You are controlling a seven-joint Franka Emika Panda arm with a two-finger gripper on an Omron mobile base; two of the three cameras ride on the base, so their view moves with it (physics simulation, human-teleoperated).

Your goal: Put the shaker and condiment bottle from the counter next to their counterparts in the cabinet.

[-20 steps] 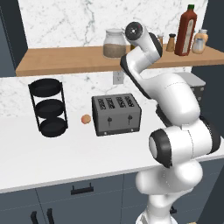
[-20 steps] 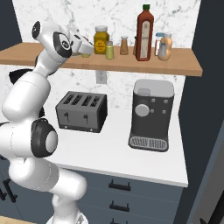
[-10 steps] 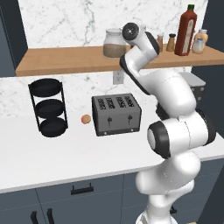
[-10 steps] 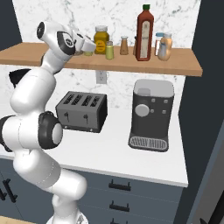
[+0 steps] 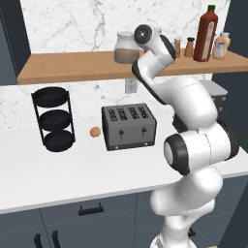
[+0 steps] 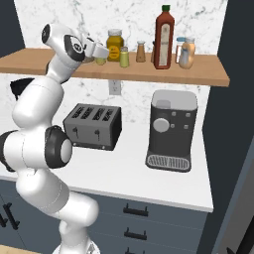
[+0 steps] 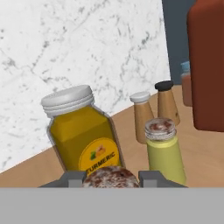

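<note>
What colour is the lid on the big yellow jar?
White, on the big yellow turmeric jar; clearest in the hand view.

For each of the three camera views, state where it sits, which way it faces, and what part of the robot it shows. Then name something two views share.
Left base view: behind the arm's left, facing the cabinet; arm rises lower right.
Right base view: behind its right, facing the same wall; arm lower left, gripper at the shelf.
Hand view: on the hand, looking along the shelf past the held shaker at the turmeric jar.
Shared: condiment bottle, toaster.
</note>
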